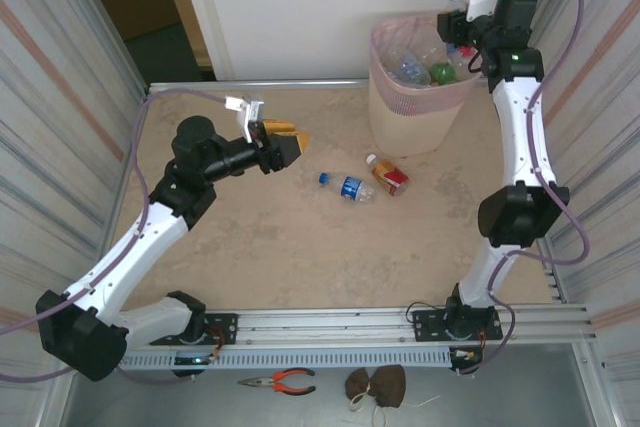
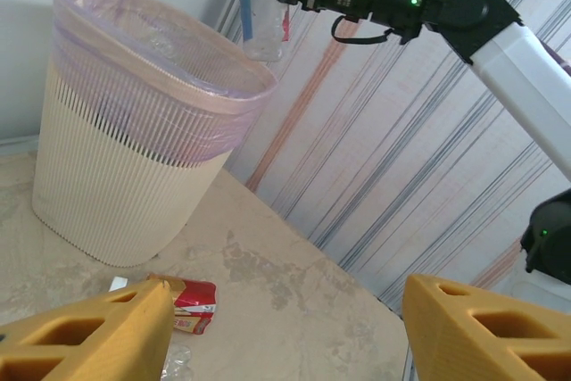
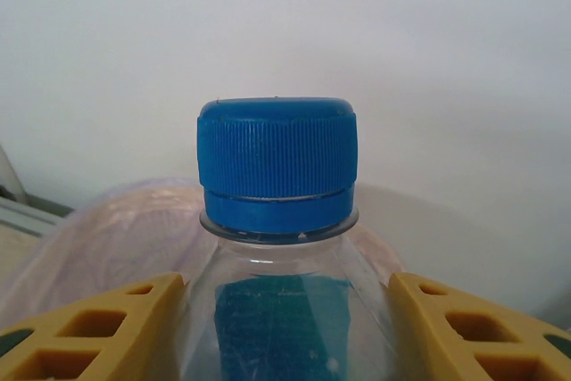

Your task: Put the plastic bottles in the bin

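Right gripper (image 3: pixel 285 318) clamps a blue-capped bottle (image 3: pixel 278 220), apparently over the far-right bin (image 1: pixel 405 122); confirm centring, then release. Left gripper (image 2: pixel 285 323) stands part open, empty.

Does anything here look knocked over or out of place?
A blue-labelled bottle and a red-labelled bottle lie on their sides on the table near the bin. Orange-handled pliers lie loose beyond the table's near edge. The right pincer holds a blue-capped bottle above the bin.
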Robot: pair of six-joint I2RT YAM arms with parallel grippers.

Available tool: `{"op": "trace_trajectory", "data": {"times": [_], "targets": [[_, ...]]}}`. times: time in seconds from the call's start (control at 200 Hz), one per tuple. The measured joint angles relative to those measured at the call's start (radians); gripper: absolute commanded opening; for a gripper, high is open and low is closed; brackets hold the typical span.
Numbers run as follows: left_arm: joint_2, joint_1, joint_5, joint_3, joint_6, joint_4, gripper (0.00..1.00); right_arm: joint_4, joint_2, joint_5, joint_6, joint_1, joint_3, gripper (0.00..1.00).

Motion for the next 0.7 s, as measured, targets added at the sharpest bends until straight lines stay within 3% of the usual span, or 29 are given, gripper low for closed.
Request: {"op": "trace_trajectory", "data": {"times": [0.491, 0.641, 0.701], "targets": [[0.0, 0.008, -0.019, -0.034, -0.001, -0.006, 0.68, -0.143, 0.175, 0.091, -0.07, -0.006, 0.062, 0.46], [0.0, 0.008, -0.019, -0.035, -0.001, -0.006, 0.68, -0.168, 0.18, 0.122, -0.066, -0.006, 0.072, 0.5], [0.0, 0.008, -0.019, -0.035, -0.001, -0.006, 0.68, -0.188, 0.182, 0.133, -0.061, -0.006, 0.09, 0.56]]}}
